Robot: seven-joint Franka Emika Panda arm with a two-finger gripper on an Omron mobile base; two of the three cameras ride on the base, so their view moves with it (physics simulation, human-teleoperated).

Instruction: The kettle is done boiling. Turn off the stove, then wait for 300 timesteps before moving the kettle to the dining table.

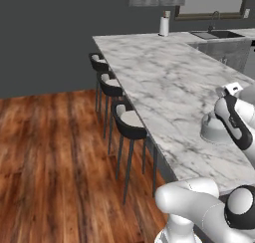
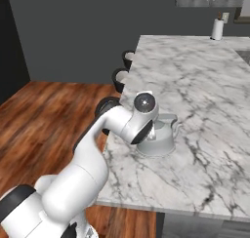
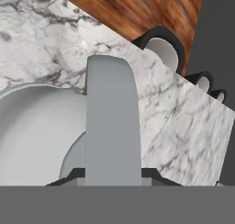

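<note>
Kettle status: kettle [image 2: 158, 137] is at the dining table, sitting on or just above the marble top near the stool-side edge; contact with the surface is hard to confirm because the arm covers part of the base.
Dining table: this long veined marble bench [image 1: 164, 82] carries the kettle on its near portion, well apart from the paper towel roll [image 1: 164, 25] at the far end.
Stools: black round-seated bar stools [image 1: 128, 122] line the bench side, over the wood floor [image 1: 55, 147]; three stool seats show just past the bench edge in the hand view.
Sink: a sink [image 1: 216, 35] with faucet sits on the far counter, not involved.
Arm: wrist is folded down over the kettle in both base views, hiding most of the handle.
Gripper: gripper [image 3: 112, 179] is shut narrow on the kettle's grey stick-like handle [image 3: 111, 122], which runs up between the dark tips in the hand view; the pale domed body lies beside and below it.
Done, as judged: carry to the dining table looks complete or nearly so, since the kettle is over the right surface and not on the stove.
Not verifiable: stove knob state and the waiting period can't be judged from these views.
Left: confirm the base is flat on the marble, open the gripper, lift clear of the handle.
Risk: kettle sits fairly close to the bench edge; a sideways tug on release could nudge it toward the stools.
</note>
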